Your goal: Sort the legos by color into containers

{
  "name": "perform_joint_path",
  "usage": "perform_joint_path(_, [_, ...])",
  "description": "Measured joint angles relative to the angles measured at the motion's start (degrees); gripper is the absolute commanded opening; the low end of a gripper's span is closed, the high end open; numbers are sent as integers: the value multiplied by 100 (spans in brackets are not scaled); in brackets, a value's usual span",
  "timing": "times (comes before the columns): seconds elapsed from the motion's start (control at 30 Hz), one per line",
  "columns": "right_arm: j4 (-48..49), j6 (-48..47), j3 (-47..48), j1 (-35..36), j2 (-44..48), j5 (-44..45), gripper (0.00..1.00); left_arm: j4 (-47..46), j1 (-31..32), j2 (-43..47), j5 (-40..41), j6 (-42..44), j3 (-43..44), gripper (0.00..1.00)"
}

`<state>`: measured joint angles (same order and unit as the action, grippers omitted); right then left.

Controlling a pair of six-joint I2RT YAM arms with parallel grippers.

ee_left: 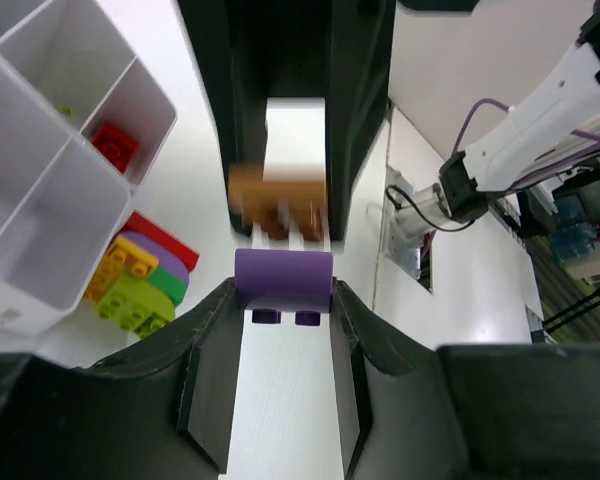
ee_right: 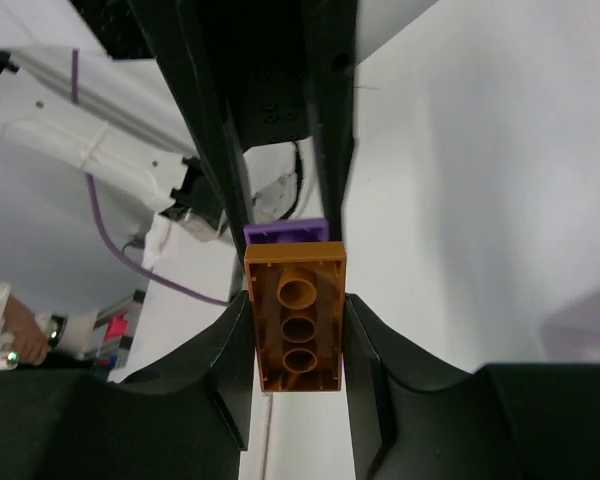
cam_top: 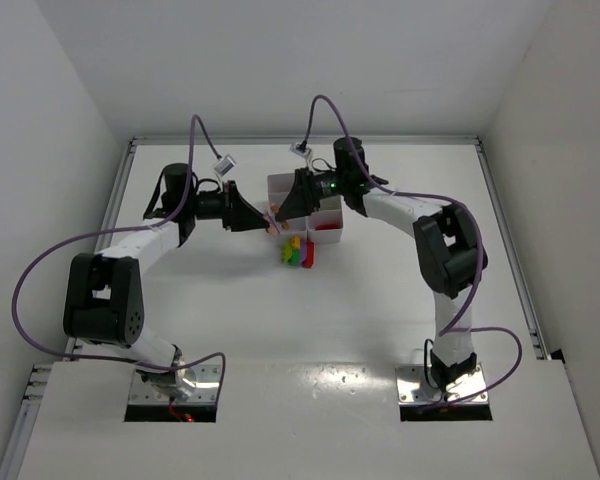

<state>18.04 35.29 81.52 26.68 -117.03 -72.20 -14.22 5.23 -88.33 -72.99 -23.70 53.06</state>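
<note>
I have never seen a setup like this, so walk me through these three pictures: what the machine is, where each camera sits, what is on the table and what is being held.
Two robot arms are bolted at the near edge of a white table. The wide picture comes from a camera above and behind them. The other two come from cameras on the wrists, looking out along each arm's own jaws.

The left gripper is shut on a purple brick. The right gripper is shut on an orange brick. The two bricks are close together; whether they are joined cannot be told.

A white tray of square compartments stands on the table; one holds a red brick. Beside the tray lies a small heap of loose bricks, yellow, green, purple and red.
</note>
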Motion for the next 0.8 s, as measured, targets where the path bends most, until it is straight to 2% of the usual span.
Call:
perform_joint_path(0.23, [13, 31, -13, -920, 83, 372, 0, 498, -151, 24, 203, 334, -125, 6])
perform_joint_path(0.33, [-188, -278, 0, -1005, 83, 796, 0, 651, -315, 111, 555, 413, -138, 5])
perform_joint_path(0.5, [-584, -793, 15, -518, 94, 2249, 0, 796, -538, 328, 1270, 413, -146, 3])
perform_joint_path(0.67, [-247, -876, -122, -7, 173, 3818, 0, 817, -562, 581, 1993, 306, -149, 3])
perform_joint_path(0.8, [63, -879, -122, 122, 179, 4859, 0, 861, -562, 619, 2389, 199, -149, 3])
